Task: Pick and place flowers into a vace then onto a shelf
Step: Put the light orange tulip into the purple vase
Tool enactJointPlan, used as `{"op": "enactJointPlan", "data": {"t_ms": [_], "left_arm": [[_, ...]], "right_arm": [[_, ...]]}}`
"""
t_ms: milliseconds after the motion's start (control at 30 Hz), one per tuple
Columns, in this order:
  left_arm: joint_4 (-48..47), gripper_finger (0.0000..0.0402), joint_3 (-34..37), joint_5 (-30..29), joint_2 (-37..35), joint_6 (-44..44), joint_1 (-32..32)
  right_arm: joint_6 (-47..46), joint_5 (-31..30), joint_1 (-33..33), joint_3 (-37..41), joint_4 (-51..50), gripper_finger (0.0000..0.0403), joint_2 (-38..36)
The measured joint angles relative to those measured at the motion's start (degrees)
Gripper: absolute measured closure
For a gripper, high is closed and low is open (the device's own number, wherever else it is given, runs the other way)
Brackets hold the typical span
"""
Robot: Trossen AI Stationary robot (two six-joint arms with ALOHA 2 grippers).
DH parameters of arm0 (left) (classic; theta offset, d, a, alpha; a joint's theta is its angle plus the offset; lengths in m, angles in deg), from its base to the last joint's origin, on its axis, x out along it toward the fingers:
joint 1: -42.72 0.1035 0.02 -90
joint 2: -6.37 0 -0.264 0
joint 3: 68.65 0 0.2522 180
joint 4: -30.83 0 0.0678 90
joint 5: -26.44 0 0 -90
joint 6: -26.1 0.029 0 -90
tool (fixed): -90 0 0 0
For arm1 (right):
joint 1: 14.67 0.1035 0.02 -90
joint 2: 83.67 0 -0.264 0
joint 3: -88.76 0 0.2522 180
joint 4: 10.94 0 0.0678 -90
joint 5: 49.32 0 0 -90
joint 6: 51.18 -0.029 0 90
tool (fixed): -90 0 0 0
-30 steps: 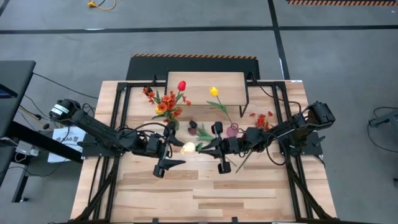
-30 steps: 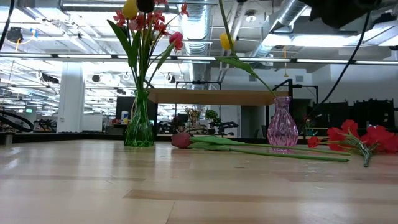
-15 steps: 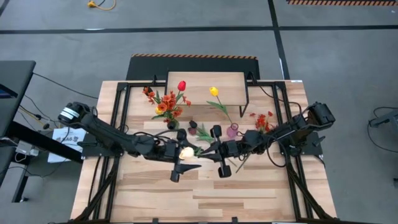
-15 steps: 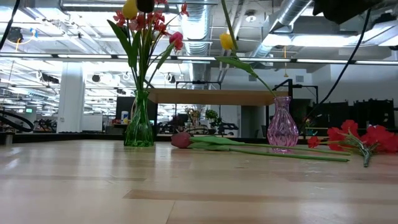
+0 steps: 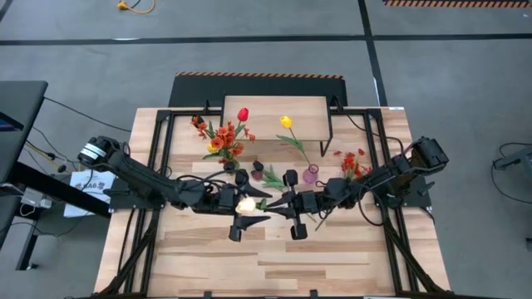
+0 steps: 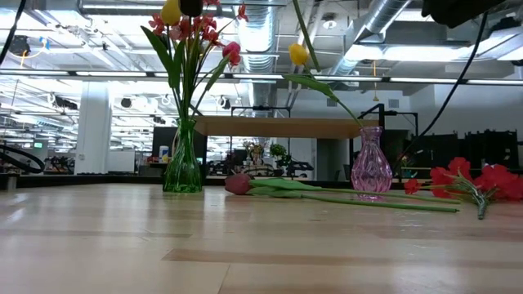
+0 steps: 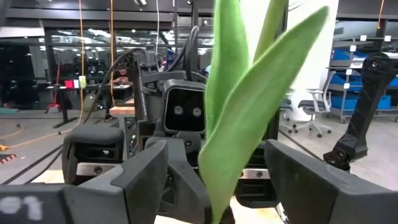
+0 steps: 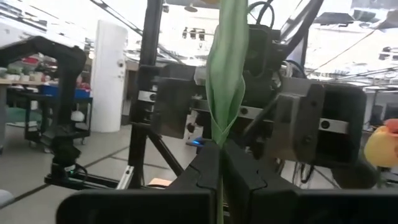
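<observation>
We see both arms meeting over the middle of the bench (image 5: pixel 332 257), hands facing each other. The right hand (image 8: pixel 221 163) is clamped tight on a green stem, the leaf (image 8: pixel 226 68) rising straight up from between its fingers. The left hand (image 7: pixel 211 186) stands wide, its fingers (image 7: pixel 140 177) on either side of the same flower's leaves (image 7: pixel 249 118) but not pressing them, as far as we can tell. From above, a cream tulip head (image 5: pixel 247 202) shows just beside the left hand, between the two arms. Other flowers: a mixed bunch of red, yellow and orange blooms stands in the green vase (image 6: pixel 183 163) toward the shelf's left end; a yellow tulip (image 6: pixel 297 54) leans out of the pink vase (image 6: pixel 371 167); a dark maroon tulip (image 6: pixel 239 184) lies flat on the bench between the two vases, its stem running toward the pink one; a red spray (image 6: pixel 470 181) lies on the bench to the right. The shelf (image 5: pixel 274 116) sits at the far edge of the bench, behind both vases.
</observation>
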Motion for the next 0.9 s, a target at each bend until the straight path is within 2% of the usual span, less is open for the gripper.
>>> {"op": "enactJointPlan", "data": {"t_ms": [100, 200, 300, 467, 500, 900], "left_arm": [[-0.24, 0.0163, 0.00, 0.02, 0.00, -0.06, 0.00], [-1.19, 0.0203, 0.00, 0.02, -0.02, -0.79, 0.00], [-2.58, 0.0261, -0.13, 0.56, -0.02, -1.57, 0.00], [-10.72, 0.0373, -3.36, 0.69, -0.06, -1.51, -0.17], [-12.13, 0.0386, -3.96, 0.58, -0.08, -1.51, -0.20], [-24.08, 0.0398, -9.28, -2.27, -0.09, -2.16, -0.98]], "right_arm": [[0.80, -0.66, 0.22, 0.00, -0.04, 0.0395, 0.00], [0.80, -0.69, 0.20, 0.00, -0.23, 0.0389, 0.00], [0.77, -0.71, 0.18, 0.00, -0.87, 0.0385, 0.00], [0.75, -0.61, 0.22, 0.02, -1.92, 0.0388, 0.00], [0.71, -0.56, 0.22, 0.04, -2.07, 0.0389, 0.02], [0.17, -0.70, 0.22, 0.04, -4.42, 0.0373, 0.00]]}}
